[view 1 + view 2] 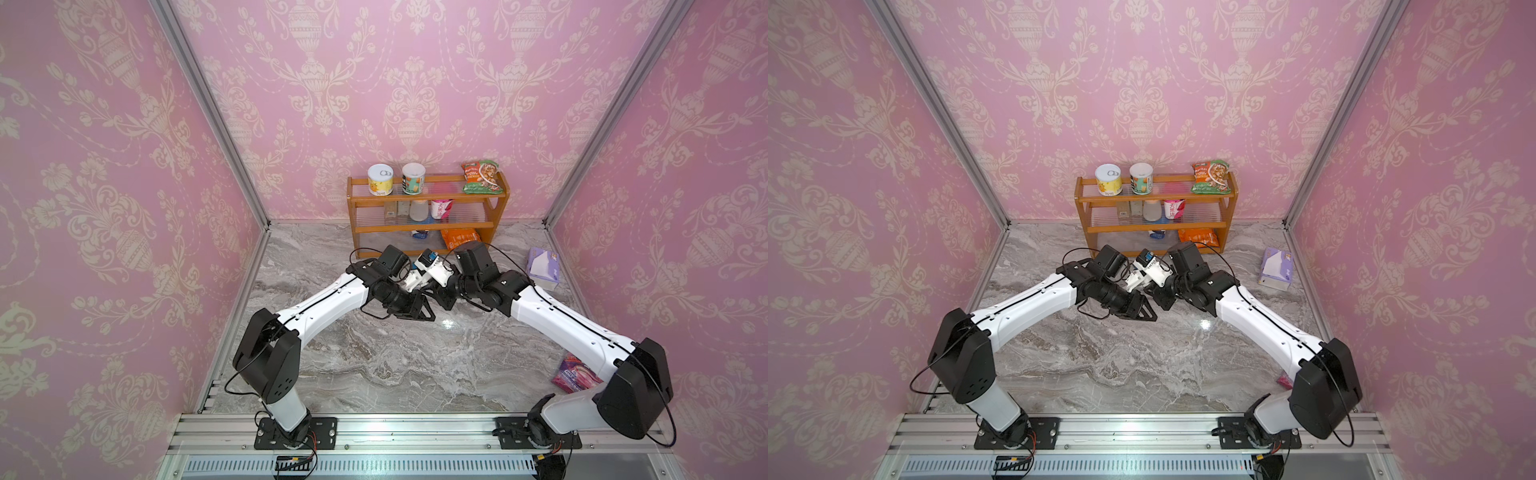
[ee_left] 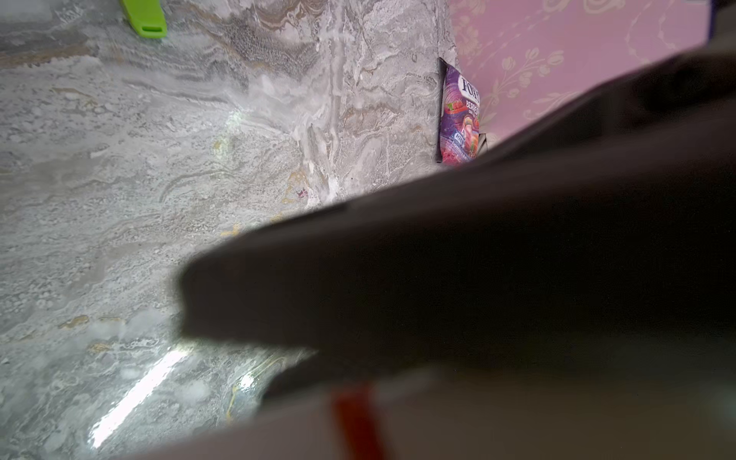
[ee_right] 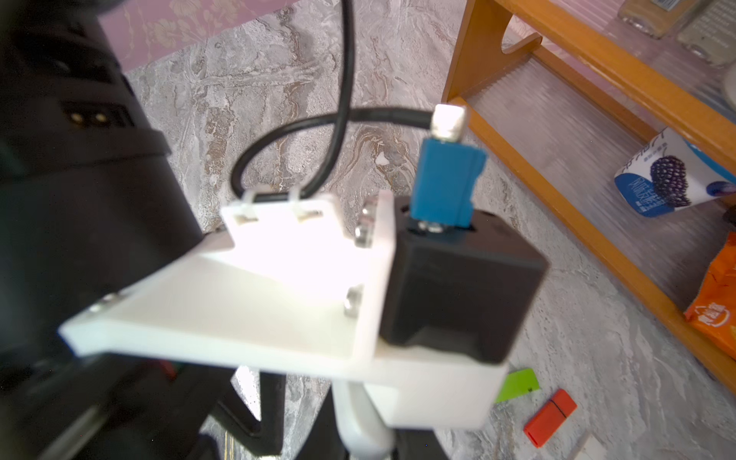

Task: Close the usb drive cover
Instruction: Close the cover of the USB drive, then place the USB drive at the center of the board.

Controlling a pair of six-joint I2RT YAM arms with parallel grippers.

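Both grippers meet well above the marble table [image 1: 395, 365] in front of the shelf. My left gripper [image 1: 428, 312] and right gripper [image 1: 441, 298] almost touch, tip to tip. The left gripper's jaws show in both top views. In the right wrist view the left arm's white camera mount [image 3: 278, 286] covers the jaws. A red usb drive [image 3: 549, 416] with its cover on lies on the table, next to a green usb drive [image 3: 517, 384]. The green usb drive [image 2: 145, 18] also shows in the left wrist view, where a blurred dark finger [image 2: 398, 278] fills the middle. Whether either gripper holds anything is hidden.
A wooden shelf [image 1: 428, 212] with cans, cups and snack bags stands at the back, close behind the grippers. A purple tissue pack [image 1: 542, 268] lies at the right, a purple snack bag [image 1: 575, 374] near the right arm's base. Pink walls close in three sides.
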